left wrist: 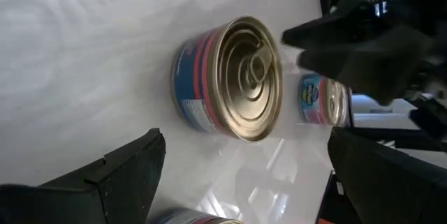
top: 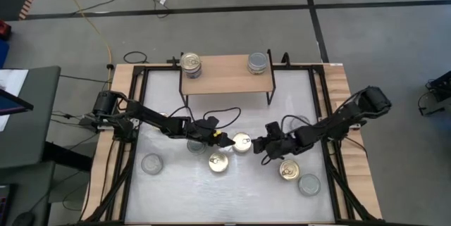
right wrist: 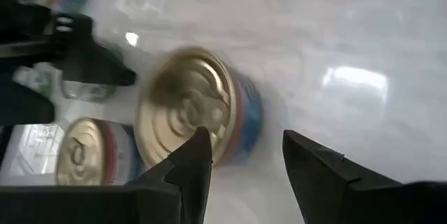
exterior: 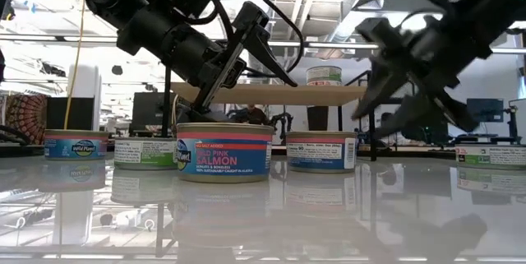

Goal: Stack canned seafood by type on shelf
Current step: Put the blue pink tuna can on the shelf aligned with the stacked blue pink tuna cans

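Note:
The shelf (top: 229,83) stands at the table's far side. On it rest a gold-lidded can (top: 191,64) at its left end and a silver-lidded can (top: 258,62) at its right end. Several more cans stand on the white tabletop. My left gripper (top: 227,141) and my right gripper (top: 262,146) are both open and face each other across a gold-lidded can (top: 242,142). That can lies ahead of the open left fingers (left wrist: 237,77) and ahead of the open right fingers (right wrist: 195,105). In the low view both grippers (exterior: 246,75) (exterior: 366,71) hang above can height.
Near the middle can stand a pink-salmon can with a gold lid (top: 218,161) and another gold-lidded can (top: 289,170). Silver-lidded cans sit at the near left (top: 151,163) and near right (top: 309,184). One can (top: 196,145) is partly under the left arm. Cables trail below the shelf.

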You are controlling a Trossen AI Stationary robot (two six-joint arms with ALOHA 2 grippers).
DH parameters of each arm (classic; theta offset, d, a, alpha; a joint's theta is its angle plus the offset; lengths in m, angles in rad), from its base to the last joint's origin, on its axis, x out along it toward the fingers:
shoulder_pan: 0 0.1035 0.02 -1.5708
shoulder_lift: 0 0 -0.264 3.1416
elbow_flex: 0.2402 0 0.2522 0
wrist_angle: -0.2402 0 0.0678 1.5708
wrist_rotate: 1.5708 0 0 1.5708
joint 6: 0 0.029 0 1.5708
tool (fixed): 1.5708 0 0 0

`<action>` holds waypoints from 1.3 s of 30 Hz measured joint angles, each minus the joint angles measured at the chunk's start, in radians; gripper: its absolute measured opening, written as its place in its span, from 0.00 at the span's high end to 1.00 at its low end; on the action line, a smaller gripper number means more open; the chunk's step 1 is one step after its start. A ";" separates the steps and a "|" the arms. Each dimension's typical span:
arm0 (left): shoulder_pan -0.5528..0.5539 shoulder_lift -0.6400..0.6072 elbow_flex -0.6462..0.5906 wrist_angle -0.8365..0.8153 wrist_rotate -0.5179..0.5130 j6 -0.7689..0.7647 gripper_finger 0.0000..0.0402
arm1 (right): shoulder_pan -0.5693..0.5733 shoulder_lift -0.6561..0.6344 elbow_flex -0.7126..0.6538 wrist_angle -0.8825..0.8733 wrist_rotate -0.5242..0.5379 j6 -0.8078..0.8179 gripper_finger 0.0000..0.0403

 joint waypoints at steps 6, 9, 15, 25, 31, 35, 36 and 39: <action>-0.009 0.001 0.000 -0.019 -0.049 -0.011 0.05 | 0.000 0.058 0.000 0.055 -0.036 0.071 0.51; -0.009 0.001 0.001 -0.033 -0.071 0.001 0.05 | -0.008 0.075 0.000 0.107 -0.042 0.042 0.51; -0.009 0.001 0.002 -0.060 -0.086 -0.011 0.05 | -0.043 0.117 0.000 0.208 -0.088 -0.028 0.52; -0.019 -0.001 0.004 -0.142 -0.083 -0.105 0.05 | -0.080 0.171 0.005 0.337 -0.151 -0.088 0.63; -0.023 -0.001 0.004 -0.169 -0.079 -0.153 0.05 | -0.093 0.170 0.005 0.339 -0.150 -0.089 0.71; -0.027 0.000 0.002 -0.162 -0.040 -0.170 0.05 | -0.093 0.170 0.005 0.339 -0.151 -0.082 0.74; -0.029 0.000 0.002 -0.161 -0.037 -0.167 0.05 | -0.093 0.170 0.005 0.340 -0.151 -0.082 0.75; -0.033 0.001 0.002 -0.156 -0.034 -0.168 0.05 | -0.093 0.170 0.005 0.340 -0.151 -0.082 0.75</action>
